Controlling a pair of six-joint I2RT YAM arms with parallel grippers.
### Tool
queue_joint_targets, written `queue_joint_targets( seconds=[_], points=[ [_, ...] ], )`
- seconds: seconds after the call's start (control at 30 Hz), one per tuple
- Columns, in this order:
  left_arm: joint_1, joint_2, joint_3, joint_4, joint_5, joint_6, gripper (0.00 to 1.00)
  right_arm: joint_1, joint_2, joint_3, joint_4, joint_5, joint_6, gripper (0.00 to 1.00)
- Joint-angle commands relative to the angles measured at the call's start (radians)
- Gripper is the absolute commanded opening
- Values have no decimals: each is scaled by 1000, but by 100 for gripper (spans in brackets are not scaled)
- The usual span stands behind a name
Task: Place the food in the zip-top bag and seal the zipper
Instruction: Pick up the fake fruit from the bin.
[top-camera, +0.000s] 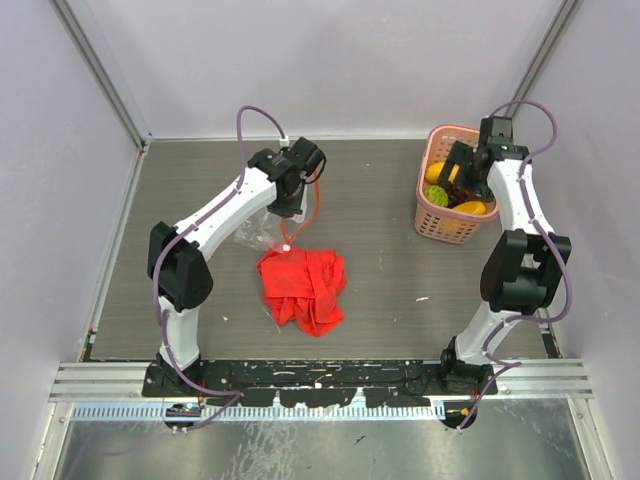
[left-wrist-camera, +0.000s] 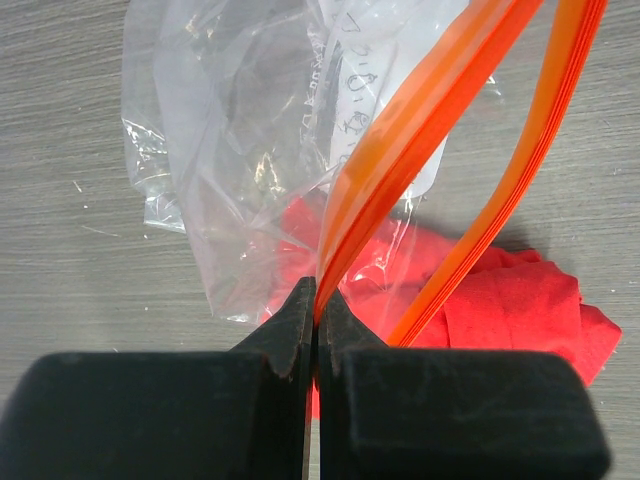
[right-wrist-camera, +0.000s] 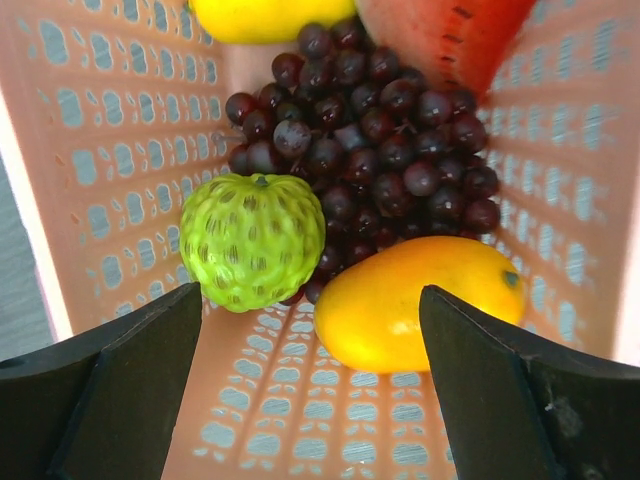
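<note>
My left gripper (left-wrist-camera: 318, 305) is shut on the orange zipper (left-wrist-camera: 400, 150) of the clear zip-top bag (left-wrist-camera: 230, 150), pinching one strip while the other strip loops free to the right. The bag hangs crumpled over the table beside a red cloth (left-wrist-camera: 510, 300). The food lies in the pink basket (right-wrist-camera: 110, 150): a yellow-orange mango (right-wrist-camera: 420, 300), a green fruit (right-wrist-camera: 252, 240), a dark grape bunch (right-wrist-camera: 380, 130), a watermelon slice (right-wrist-camera: 440, 35) and a yellow fruit (right-wrist-camera: 265, 15). My right gripper (right-wrist-camera: 310, 300) stands open inside the basket, its fingers above the mango and green fruit, touching neither.
In the top view the basket (top-camera: 440, 222) sits at the far right, with the right gripper (top-camera: 462, 182) over it. The red cloth (top-camera: 303, 288) lies mid-table, just near of the bag (top-camera: 255, 228) and left gripper (top-camera: 290, 208). Walls enclose the table.
</note>
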Motion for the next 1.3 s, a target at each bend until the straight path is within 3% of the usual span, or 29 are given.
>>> queue_joint_targets(
  seconds=[0.0, 0.17, 0.6, 0.8, 1.07, 1.27],
  points=[
    [8, -12, 18, -2, -15, 9, 0, 3, 21, -1, 57, -111, -62, 94],
    [8, -4, 22, -3, -2, 8, 0, 3, 38, -30, 117, -212, -83, 96],
    [7, 2, 22, -5, 5, 11, 0, -12, 166, -66, 129, -268, -110, 94],
    [8, 5, 27, -3, 7, 10, 0, -17, 170, -82, 145, -265, -106, 84],
    [8, 2, 33, -6, 16, 6, 0, -17, 83, -82, 155, -239, -78, 50],
    [8, -7, 38, -3, 16, 10, 0, -17, -6, -94, 174, -200, -54, 38]
  ],
)
